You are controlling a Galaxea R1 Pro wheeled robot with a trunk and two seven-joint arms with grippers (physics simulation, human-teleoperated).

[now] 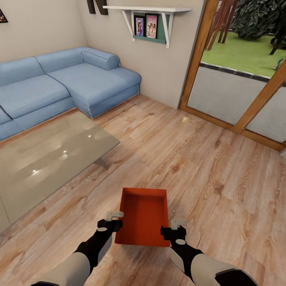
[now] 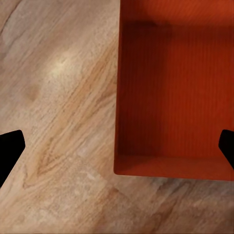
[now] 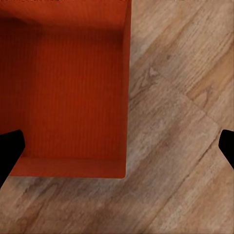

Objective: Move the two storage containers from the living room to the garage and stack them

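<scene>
1. One storage container (image 1: 142, 216), red-orange and open-topped, sits on the wood-plank floor (image 1: 206, 174) of the living room, just in front of the robot, with the corner of the glass-topped coffee table (image 1: 47, 159) near it on the robot's left.
2. Beyond the container the plank floor runs bare to the wood-framed glass doors (image 1: 242, 99) and to the cream wall under the white shelf (image 1: 147, 8); the blue sectional sofa (image 1: 67, 83) stands behind the table, well apart from the container.
3. Both arms flank the container's near end: the left gripper (image 1: 113, 220) beside its left wall, the right gripper (image 1: 174, 227) beside its right wall.
4. Each wrist view shows the dark fingertips spread wide, one inside the bin and one over the floor, so each gripper is released, straddling a side wall, gripping nothing.
5. To do the pick-up well, I judge both should lower evenly, clench on the opposite walls together, and lift level so the bin does not twist.
6. Room seems best away from the table; its corner is the edge to avoid when turning.
</scene>
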